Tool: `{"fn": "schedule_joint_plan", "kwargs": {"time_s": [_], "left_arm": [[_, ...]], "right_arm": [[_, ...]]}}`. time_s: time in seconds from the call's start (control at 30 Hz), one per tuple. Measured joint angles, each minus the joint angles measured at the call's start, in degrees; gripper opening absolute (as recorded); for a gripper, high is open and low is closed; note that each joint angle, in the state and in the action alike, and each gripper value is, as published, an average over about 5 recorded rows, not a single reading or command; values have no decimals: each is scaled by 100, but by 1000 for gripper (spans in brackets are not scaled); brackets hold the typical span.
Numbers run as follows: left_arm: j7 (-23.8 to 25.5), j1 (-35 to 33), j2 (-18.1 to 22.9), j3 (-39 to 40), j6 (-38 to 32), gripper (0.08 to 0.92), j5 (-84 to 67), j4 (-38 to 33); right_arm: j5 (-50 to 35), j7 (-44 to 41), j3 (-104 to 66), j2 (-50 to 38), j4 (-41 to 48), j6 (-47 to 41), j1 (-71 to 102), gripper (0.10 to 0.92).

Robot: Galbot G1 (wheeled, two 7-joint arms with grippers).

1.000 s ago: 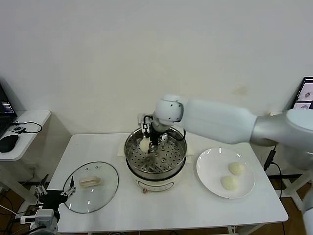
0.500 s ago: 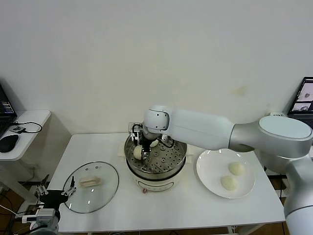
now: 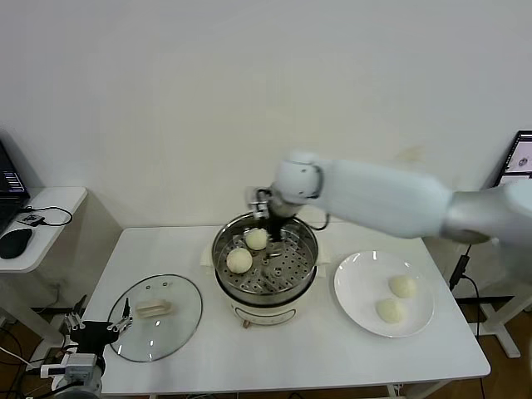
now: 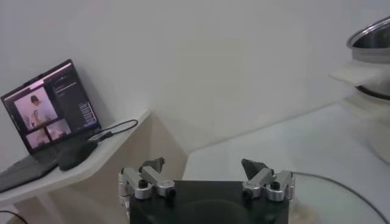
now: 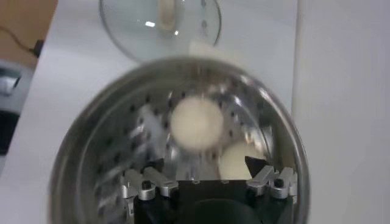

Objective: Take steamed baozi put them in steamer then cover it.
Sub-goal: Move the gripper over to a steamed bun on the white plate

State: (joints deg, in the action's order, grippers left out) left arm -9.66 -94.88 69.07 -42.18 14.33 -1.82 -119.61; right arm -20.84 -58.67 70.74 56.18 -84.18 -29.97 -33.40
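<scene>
The steamer (image 3: pixel 264 274) stands mid-table with two baozi on its perforated tray, one at the left (image 3: pixel 239 260) and one behind it (image 3: pixel 256 238). Two more baozi (image 3: pixel 402 286) (image 3: pixel 387 310) lie on the white plate (image 3: pixel 357 301). My right gripper (image 3: pixel 268 218) hangs open and empty above the steamer's back rim; the right wrist view shows its gripper (image 5: pixel 204 167) above both buns (image 5: pixel 196 122) (image 5: pixel 241 161). The glass cover (image 3: pixel 155 316) lies flat on the table at the left. My left gripper (image 3: pixel 96 327) is parked open beside it.
A side table with a laptop (image 4: pixel 49 112) and mouse (image 3: pixel 14 242) stands to the left. A monitor (image 3: pixel 519 158) is at the far right. The wall runs close behind the steamer.
My right gripper let go of the bun at the tray's left side, then rose and moved back to the right. The left arm has not moved.
</scene>
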Motion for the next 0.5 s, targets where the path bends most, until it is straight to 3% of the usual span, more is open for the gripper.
{"fn": "schedule_joint_plan", "kwargs": {"time_s": [0.5], "left_arm": [[-3, -114, 77, 78, -5, 823, 127, -86]], "right_arm": [[1621, -489, -676, -2762, -1104, 1059, 1051, 823]]}}
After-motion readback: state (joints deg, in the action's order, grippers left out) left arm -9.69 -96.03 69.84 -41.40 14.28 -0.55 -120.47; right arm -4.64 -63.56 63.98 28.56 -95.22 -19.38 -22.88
